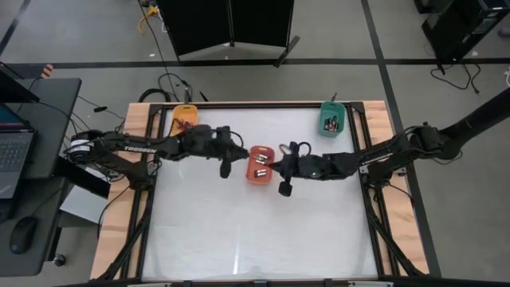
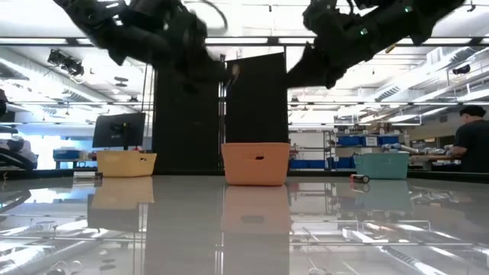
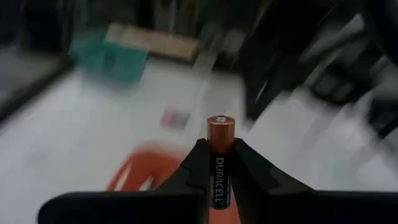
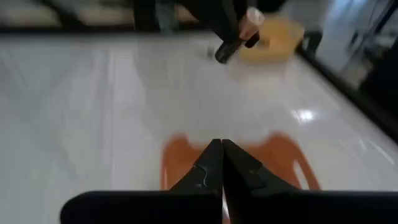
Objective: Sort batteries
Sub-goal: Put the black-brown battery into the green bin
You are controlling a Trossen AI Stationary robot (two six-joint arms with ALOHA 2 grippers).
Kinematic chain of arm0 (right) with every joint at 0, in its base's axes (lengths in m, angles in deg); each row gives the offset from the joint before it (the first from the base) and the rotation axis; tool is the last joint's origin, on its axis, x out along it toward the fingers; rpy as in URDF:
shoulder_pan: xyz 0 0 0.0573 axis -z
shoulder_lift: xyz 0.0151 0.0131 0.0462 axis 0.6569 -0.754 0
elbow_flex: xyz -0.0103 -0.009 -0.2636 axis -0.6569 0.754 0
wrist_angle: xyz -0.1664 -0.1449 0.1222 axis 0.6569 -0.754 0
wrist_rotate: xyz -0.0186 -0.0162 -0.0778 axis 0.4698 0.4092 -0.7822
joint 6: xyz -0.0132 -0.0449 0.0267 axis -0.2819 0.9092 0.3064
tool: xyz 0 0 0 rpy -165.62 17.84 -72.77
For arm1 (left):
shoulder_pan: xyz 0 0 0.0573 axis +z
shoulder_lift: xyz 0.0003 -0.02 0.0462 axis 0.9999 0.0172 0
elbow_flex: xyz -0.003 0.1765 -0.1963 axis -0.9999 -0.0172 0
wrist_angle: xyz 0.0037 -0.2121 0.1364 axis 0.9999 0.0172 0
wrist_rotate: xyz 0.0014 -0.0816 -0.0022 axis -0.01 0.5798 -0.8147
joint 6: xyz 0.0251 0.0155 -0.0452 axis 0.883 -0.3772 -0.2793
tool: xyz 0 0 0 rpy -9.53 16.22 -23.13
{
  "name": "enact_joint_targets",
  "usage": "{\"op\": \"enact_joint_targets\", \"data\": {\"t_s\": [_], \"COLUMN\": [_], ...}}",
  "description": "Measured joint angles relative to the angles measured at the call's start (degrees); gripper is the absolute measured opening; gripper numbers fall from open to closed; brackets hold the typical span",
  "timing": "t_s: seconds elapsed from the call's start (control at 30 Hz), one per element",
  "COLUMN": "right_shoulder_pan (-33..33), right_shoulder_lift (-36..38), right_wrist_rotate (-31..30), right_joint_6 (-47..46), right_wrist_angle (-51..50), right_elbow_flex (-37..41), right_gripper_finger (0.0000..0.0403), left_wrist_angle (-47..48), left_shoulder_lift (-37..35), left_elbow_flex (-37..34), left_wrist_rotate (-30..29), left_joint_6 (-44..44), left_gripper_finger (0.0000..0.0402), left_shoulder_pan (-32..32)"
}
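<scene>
My left gripper (image 3: 221, 148) is shut on a black and copper battery (image 3: 221, 134) and hangs in the air at the left rim of the red-orange tray (image 1: 260, 177). Several more batteries (image 1: 260, 166) lie inside that tray. My right gripper (image 4: 222, 144) is shut with nothing showing between its fingers, and it hovers over the same tray (image 4: 286, 162) from its right side. In the high view the left gripper (image 1: 233, 159) and right gripper (image 1: 280, 166) face each other across the tray. The low view shows both arms above the tray (image 2: 256, 163). My left gripper pinches the battery by its black body (image 3: 219, 177) between the two fingers. The battery lies along the fingers, and its copper end (image 3: 221, 124) sticks out past the fingertips. It is lifted clear of the table and the tray.
An orange-yellow tray (image 1: 183, 119) with items in it stands near the far left corner, and a teal tray (image 1: 332, 118) with items near the far right corner. A small dark and red object (image 2: 359, 179) lies on the table by the teal tray. The white table surface (image 1: 255, 231) stretches toward the near edge.
</scene>
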Motion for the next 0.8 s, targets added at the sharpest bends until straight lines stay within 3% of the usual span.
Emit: {"op": "enact_joint_targets", "data": {"t_s": [0.13,0.27,0.63,0.8], "right_shoulder_pan": [0.04,0.01,0.01,0.12], "right_shoulder_lift": [-0.78,-2.79,-3.5,-3.5], "right_wrist_rotate": [0.0,0.02,1.29,1.79], "right_joint_6": [0.1,0.73,2.1,2.17], "right_wrist_angle": [15.36,24.77,33.88,34.73], "right_elbow_flex": [3.14,3.34,3.25,3.25], "right_gripper_finger": [0.0018,0.0036,0.0106,0.0115], "left_wrist_angle": [-18.25,-28.65,-41.08,-41.21], "left_shoulder_lift": [0.0,0.74,7.94,11.58], "left_elbow_flex": [-2.98,-3.68,-3.38,0.35], "left_wrist_rotate": [3.57,4.28,6.17,8.53], "left_joint_6": [-2.58,-2.78,-2.98,-3.37], "left_gripper_finger": [0.0044,0.0044,0.0044,0.0044], "left_shoulder_pan": [0.02,-0.33,-1.4,-1.42]}}
